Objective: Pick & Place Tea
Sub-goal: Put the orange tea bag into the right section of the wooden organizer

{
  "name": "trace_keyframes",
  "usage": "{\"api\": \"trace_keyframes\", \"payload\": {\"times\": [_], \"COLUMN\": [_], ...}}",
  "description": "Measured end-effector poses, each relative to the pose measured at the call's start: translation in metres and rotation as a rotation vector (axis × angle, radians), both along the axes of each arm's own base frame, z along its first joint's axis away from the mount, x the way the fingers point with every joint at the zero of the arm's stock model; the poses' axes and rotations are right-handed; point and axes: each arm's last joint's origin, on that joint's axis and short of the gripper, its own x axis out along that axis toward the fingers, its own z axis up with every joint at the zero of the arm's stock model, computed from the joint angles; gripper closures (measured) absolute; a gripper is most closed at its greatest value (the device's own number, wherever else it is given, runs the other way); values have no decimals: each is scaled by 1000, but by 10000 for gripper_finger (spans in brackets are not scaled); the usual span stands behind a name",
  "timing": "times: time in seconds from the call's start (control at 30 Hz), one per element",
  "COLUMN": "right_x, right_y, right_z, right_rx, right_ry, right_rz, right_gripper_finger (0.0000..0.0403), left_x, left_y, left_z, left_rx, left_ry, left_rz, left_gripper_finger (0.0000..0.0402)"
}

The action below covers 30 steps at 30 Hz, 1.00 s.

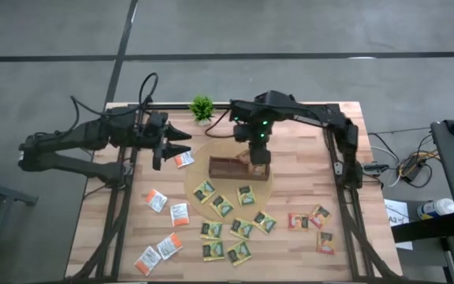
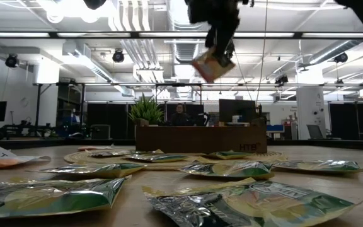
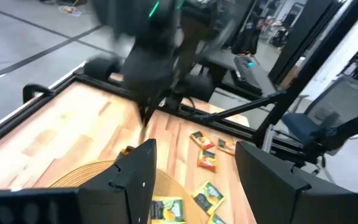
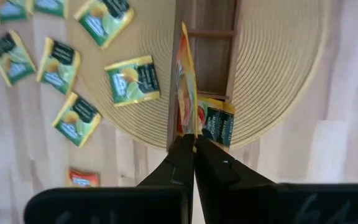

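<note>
Right gripper (image 4: 193, 144) is hanging above the brown tray (image 1: 228, 167) at the centre of the high view, its fingers clamped on one red-pink sachet (image 4: 187, 74) held edge-on. In the low view that sachet (image 2: 212, 65) is sitting high in the upper middle, clear of the table (image 1: 306, 252). Tray is resting on a round woven mat (image 1: 197, 175), with a few sachets already standing in one end compartment. Left gripper (image 1: 181, 142) is waiting at centre left, fingers apart, holding nothing, just beside a white-and-orange sachet (image 1: 184, 159). Remaining tea is lying loose: green-and-yellow sachets (image 1: 227, 229) lower centre, white-and-orange sachets (image 1: 164, 229) lower left, red-pink sachets (image 1: 314, 225) lower right. Potted plant (image 1: 202, 108) is standing at upper centre.
</note>
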Motion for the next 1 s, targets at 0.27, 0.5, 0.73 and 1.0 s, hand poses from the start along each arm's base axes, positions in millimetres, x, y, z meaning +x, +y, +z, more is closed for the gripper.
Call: {"api": "trace_keyframes", "payload": {"times": [0.27,0.5,0.73,1.0], "right_x": [-36,-47,-42,-39], "right_y": [9,13,18,24], "right_z": [47,60,59,60], "right_rx": [-18,-25,-26,-29], "right_ry": [-131,-187,-205,-224], "right_rz": [-46,-57,-30,-4], "right_gripper_finger": [395,395,395,395], "left_x": [27,53,81,115], "left_y": [3,5,8,11], "left_z": [-5,-3,6,-4], "left_rx": [1,5,23,18], "left_ry": [-15,-18,29,171], "left_rz": [2,1,-9,-17], "left_gripper_finger": [189,189,189,189]}}
